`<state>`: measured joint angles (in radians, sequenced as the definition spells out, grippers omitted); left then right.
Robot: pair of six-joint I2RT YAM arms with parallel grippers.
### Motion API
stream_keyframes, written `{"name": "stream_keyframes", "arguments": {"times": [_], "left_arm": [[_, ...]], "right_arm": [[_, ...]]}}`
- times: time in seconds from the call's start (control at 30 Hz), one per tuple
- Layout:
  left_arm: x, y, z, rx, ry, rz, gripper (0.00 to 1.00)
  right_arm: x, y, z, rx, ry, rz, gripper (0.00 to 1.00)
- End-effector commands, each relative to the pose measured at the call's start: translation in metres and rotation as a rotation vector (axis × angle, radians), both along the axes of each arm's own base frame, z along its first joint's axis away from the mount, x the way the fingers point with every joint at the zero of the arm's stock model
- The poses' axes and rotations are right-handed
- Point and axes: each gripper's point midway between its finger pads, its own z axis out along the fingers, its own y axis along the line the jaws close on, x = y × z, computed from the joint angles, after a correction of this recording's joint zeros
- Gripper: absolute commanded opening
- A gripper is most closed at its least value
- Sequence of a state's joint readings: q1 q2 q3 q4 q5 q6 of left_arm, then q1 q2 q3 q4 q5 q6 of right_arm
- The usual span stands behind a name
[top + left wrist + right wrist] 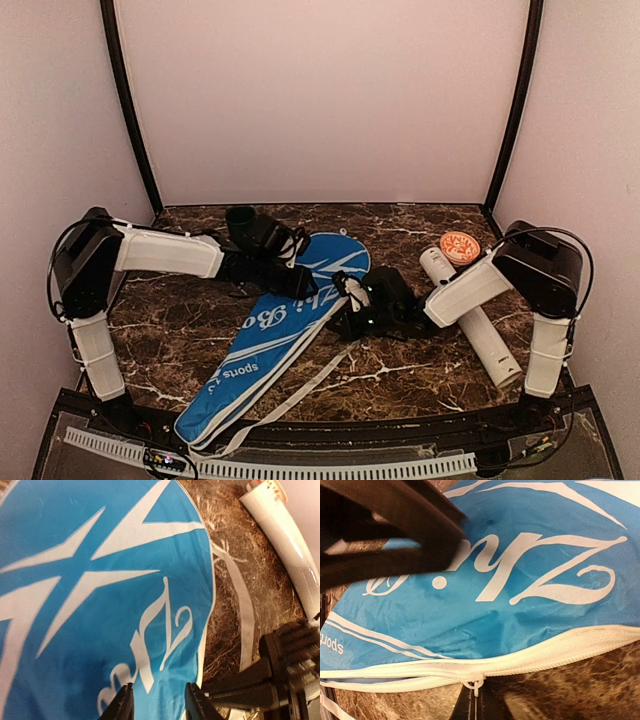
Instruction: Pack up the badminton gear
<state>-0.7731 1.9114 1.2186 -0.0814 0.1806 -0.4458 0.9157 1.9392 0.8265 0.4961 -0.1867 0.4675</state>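
Observation:
The blue racket bag [270, 335] with white lettering lies diagonally across the table. My left gripper [300, 275] is open over the bag's wide head end, its fingers spread just above the blue fabric [100, 605]. My right gripper [345, 295] is at the bag's right edge, shut on the white zipper pull [476, 687] of the white zipper [545, 650]. The long white tube [470, 320] lies to the right, with an orange patterned cap [460, 247] lying beside its far end. Rackets and shuttlecocks are out of view.
A small dark cup [240, 222] stands at the back, behind the left arm. The bag's white strap [300, 390] trails toward the front edge and also shows in the left wrist view [242, 605]. The tube [295, 550] lies right of the strap.

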Motion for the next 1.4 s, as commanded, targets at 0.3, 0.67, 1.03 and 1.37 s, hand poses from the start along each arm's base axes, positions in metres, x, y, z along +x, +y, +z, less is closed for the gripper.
{"name": "stream_keyframes", "arguments": {"times": [0.3, 0.67, 1.03, 1.37], "left_arm": [[-0.062, 0.118, 0.001, 0.181, 0.038, 0.096, 0.49], [-0.085, 0.121, -0.041, 0.203, 0.135, 0.057, 0.49], [-0.074, 0.101, -0.069, 0.246, 0.179, 0.103, 0.33], [-0.065, 0.107, -0.080, 0.256, 0.203, 0.224, 0.19]], "right_arm": [[0.050, -0.040, -0.031, -0.227, 0.012, -0.015, 0.00], [0.051, -0.037, -0.041, -0.237, 0.034, 0.003, 0.00], [0.034, -0.025, -0.040, -0.213, 0.063, 0.036, 0.00], [-0.027, 0.000, -0.044, -0.227, 0.087, 0.123, 0.00]]}}
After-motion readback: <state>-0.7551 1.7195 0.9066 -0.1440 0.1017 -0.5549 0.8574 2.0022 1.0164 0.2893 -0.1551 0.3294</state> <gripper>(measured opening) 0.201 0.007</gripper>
